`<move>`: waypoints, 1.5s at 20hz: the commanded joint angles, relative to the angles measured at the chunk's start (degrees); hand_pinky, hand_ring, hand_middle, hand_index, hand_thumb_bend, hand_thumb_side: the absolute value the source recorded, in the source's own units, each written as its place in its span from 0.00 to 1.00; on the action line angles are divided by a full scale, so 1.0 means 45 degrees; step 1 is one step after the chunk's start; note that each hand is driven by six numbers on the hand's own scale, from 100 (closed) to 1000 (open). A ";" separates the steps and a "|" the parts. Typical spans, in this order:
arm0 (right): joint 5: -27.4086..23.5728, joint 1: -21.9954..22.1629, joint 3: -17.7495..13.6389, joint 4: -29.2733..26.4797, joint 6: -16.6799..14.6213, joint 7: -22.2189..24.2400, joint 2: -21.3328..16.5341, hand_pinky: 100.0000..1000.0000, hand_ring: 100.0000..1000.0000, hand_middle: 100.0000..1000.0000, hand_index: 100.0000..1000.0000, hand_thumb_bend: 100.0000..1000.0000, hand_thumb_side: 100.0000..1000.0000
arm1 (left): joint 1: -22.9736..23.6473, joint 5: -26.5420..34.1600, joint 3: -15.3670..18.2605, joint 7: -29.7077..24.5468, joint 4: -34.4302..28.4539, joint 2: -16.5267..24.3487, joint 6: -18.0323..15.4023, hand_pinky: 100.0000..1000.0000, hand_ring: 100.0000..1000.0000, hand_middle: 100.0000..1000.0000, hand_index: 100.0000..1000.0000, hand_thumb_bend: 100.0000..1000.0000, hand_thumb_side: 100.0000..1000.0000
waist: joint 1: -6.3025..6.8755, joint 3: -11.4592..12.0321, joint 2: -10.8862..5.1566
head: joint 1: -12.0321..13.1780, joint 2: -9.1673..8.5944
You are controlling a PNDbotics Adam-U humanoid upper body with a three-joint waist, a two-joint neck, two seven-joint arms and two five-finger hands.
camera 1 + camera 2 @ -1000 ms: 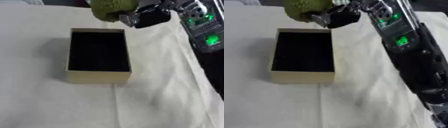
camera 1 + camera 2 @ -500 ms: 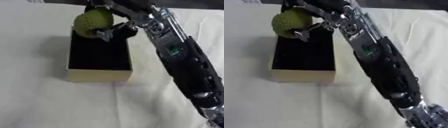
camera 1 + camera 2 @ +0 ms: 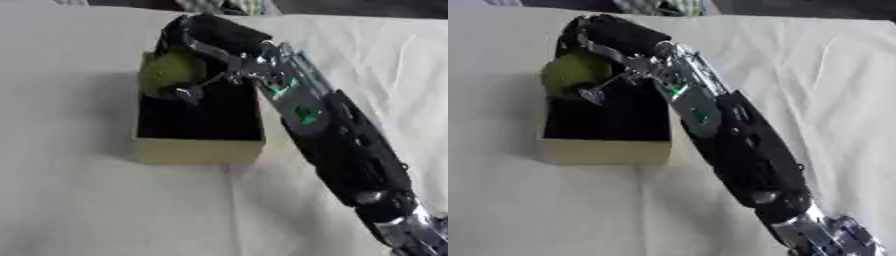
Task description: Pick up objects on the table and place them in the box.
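My right hand [image 3: 206,42] curled around the green ball [image 3: 172,72], ball over the far end of the box [image 3: 199,150], I can't tell whether it touches the dark inside, arm hiding the box's right wall, white cloth [image 3: 79,200] underneath, left hand out of sight

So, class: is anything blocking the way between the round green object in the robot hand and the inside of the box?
Nothing visible does. The right robot hand holds the round green object over the far end of the open tan cardboard box, whose dark interior shows nothing else in it.
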 commanded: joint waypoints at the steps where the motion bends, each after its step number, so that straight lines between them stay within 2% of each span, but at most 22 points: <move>1: 0.0562 -0.0144 -0.0058 -0.0002 -0.0257 0.0058 -0.0046 0.82 0.92 0.80 0.84 0.12 0.00 | -0.0103 0.0012 0.0026 0.0003 -0.0257 0.0220 0.0007 0.59 0.63 0.58 0.71 0.31 0.39 | 0.0066 0.0000 -0.0254 | -0.0024 -0.0171; 2: 0.0729 -0.0118 -0.0077 0.0007 -0.0302 0.0128 -0.0051 0.84 0.96 0.85 0.87 0.08 0.00 | -0.0100 0.0010 0.0029 0.0002 -0.0257 0.0217 0.0009 0.59 0.63 0.58 0.71 0.31 0.39 | 0.0068 -0.0005 -0.0256 | -0.0027 -0.0170; 3: 0.0904 -0.0095 -0.0121 -0.0018 -0.0344 0.0169 -0.0035 0.86 0.98 0.88 0.90 0.02 0.14 | -0.0097 0.0009 0.0033 0.0005 -0.0257 0.0213 0.0010 0.59 0.63 0.58 0.71 0.31 0.39 | 0.0072 -0.0011 -0.0259 | -0.0027 -0.0174; 4: 0.1075 -0.0062 -0.0205 -0.0106 -0.0378 0.0127 -0.0005 0.86 0.98 0.87 0.89 0.00 0.17 | -0.0091 0.0009 0.0039 0.0009 -0.0257 0.0209 0.0011 0.59 0.63 0.58 0.71 0.31 0.39 | 0.0079 -0.0020 -0.0261 | -0.0019 -0.0181; 5: 0.1229 -0.0021 -0.0276 -0.0206 -0.0410 0.0046 0.0023 0.86 0.98 0.87 0.89 0.00 0.17 | -0.0087 0.0008 0.0042 0.0012 -0.0257 0.0206 0.0010 0.59 0.63 0.58 0.71 0.31 0.39 | 0.0085 -0.0027 -0.0263 | -0.0012 -0.0186; 8: 0.1189 -0.0067 -0.0648 -0.0714 -0.0352 -0.0310 0.0022 0.84 0.94 0.82 0.86 0.00 0.02 | -0.0055 -0.0001 0.0061 0.0026 -0.0257 0.0201 0.0011 0.59 0.63 0.58 0.71 0.31 0.39 | 0.0106 -0.0082 -0.0286 | 0.0031 -0.0176; 9: 0.1053 -0.0163 -0.0873 -0.0966 -0.0276 -0.0468 0.0008 0.84 0.94 0.81 0.85 0.00 0.00 | -0.0042 -0.0006 0.0069 0.0034 -0.0257 0.0197 0.0013 0.59 0.63 0.58 0.71 0.31 0.39 | 0.0116 -0.0106 -0.0296 | 0.0051 -0.0170; 12: 0.0548 -0.0342 -0.1625 -0.1816 -0.0020 -0.0994 -0.0170 0.84 0.91 0.75 0.83 0.00 0.00 | -0.0010 -0.0022 0.0091 0.0063 -0.0257 0.0196 0.0016 0.59 0.63 0.58 0.71 0.31 0.39 | 0.0132 -0.0168 -0.0329 | 0.0121 -0.0151; 13: 0.0366 -0.0354 -0.1906 -0.2112 0.0136 -0.1176 -0.0272 0.84 0.91 0.73 0.83 0.00 0.04 | 0.0000 -0.0029 0.0097 0.0073 -0.0257 0.0199 0.0016 0.59 0.63 0.58 0.71 0.31 0.39 | 0.0136 -0.0191 -0.0342 | 0.0145 -0.0148; 16: -0.0173 -0.0372 -0.2762 -0.2991 0.0654 -0.1717 -0.0810 0.84 0.90 0.72 0.83 0.00 0.07 | 0.0051 -0.0056 0.0125 0.0107 -0.0257 0.0211 0.0018 0.59 0.63 0.58 0.71 0.31 0.39 | 0.0140 -0.0246 -0.0380 | 0.0235 -0.0129; 17: -0.0352 -0.0334 -0.2941 -0.3281 0.0831 -0.1895 -0.1001 0.83 0.88 0.71 0.82 0.00 0.01 | 0.0059 -0.0063 0.0131 0.0119 -0.0257 0.0218 0.0017 0.59 0.63 0.58 0.71 0.31 0.39 | 0.0134 -0.0253 -0.0385 | 0.0256 -0.0127; 19: -0.0701 -0.0178 -0.3260 -0.3849 0.1175 -0.2245 -0.1448 0.83 0.88 0.71 0.82 0.00 0.01 | 0.0079 -0.0080 0.0149 0.0147 -0.0257 0.0228 0.0014 0.59 0.63 0.58 0.71 0.31 0.39 | 0.0123 -0.0282 -0.0397 | 0.0314 -0.0119; 24: -0.1595 0.0893 -0.4484 -0.5302 0.1915 -0.3139 -0.2589 0.85 0.87 0.71 0.80 0.00 0.21 | 0.0150 -0.0137 0.0203 0.0216 -0.0257 0.0223 0.0003 0.59 0.63 0.58 0.71 0.31 0.39 | 0.0213 -0.0437 -0.0374 | 0.0530 -0.0087; 25: -0.1770 0.1105 -0.4759 -0.5586 0.1951 -0.3314 -0.2690 0.85 0.88 0.72 0.80 0.00 0.27 | 0.0151 -0.0142 0.0203 0.0227 -0.0257 0.0227 -0.0006 0.59 0.63 0.58 0.71 0.31 0.39 | 0.0233 -0.0448 -0.0365 | 0.0548 -0.0091; 27: -0.2123 0.1601 -0.5227 -0.6160 0.1945 -0.3667 -0.2807 0.86 0.88 0.73 0.81 0.00 0.31 | 0.0153 -0.0151 0.0213 0.0258 -0.0254 0.0237 -0.0035 0.59 0.63 0.58 0.71 0.31 0.39 | 0.0327 -0.0494 -0.0334 | 0.0615 -0.0118; 30: -0.2686 0.2387 -0.5424 -0.7076 0.2039 -0.4230 -0.2824 0.86 0.89 0.74 0.82 0.00 0.43 | 0.0138 -0.0156 0.0213 0.0299 -0.0235 0.0240 -0.0093 0.59 0.63 0.58 0.71 0.31 0.39 | 0.0459 -0.0547 -0.0296 | 0.0656 -0.0171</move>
